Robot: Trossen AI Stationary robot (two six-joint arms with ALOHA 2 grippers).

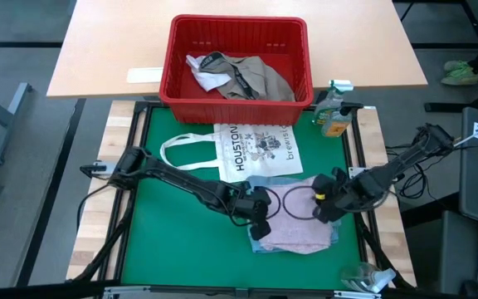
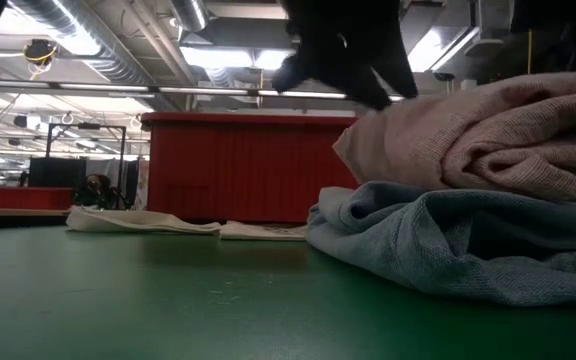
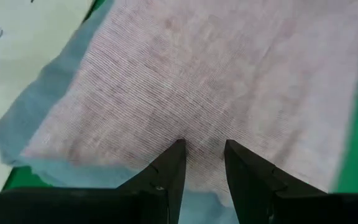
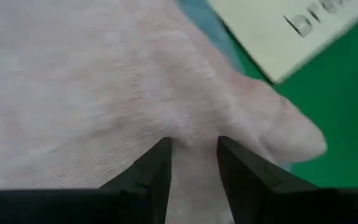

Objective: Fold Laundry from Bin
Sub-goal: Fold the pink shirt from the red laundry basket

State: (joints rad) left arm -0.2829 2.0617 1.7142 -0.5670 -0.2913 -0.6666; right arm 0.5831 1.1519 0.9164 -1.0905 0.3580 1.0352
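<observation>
A folded pale pink garment (image 1: 299,223) lies on a light blue garment (image 1: 260,243) on the green mat, at the near right. My left gripper (image 1: 260,219) is at the pink garment's left edge and my right gripper (image 1: 323,204) at its right edge. Each is part open above the pink cloth. In the low view the pink garment (image 2: 498,135) rests on the blue one (image 2: 448,240). The red bin (image 1: 237,56) stands at the far side with khaki-grey (image 1: 256,76) and white (image 1: 203,73) pieces inside. My left gripper hovers part open above the pink garment with nothing between its two fingertips, close to the garment's left edge, coming from above. The garment lies flat on the blue one. My right gripper hovers part open above the pink garment (image 4: 192,142) with nothing between its two fingertips, near the garment's right edge, coming from above. The garment stays lying on the blue one.
A flat white tote bag printed "HOUSTON" (image 1: 247,149) lies on the mat between the bin and the garments. A spray bottle (image 1: 334,110) stands at the mat's far right corner. Bare green mat (image 1: 181,232) lies to the near left.
</observation>
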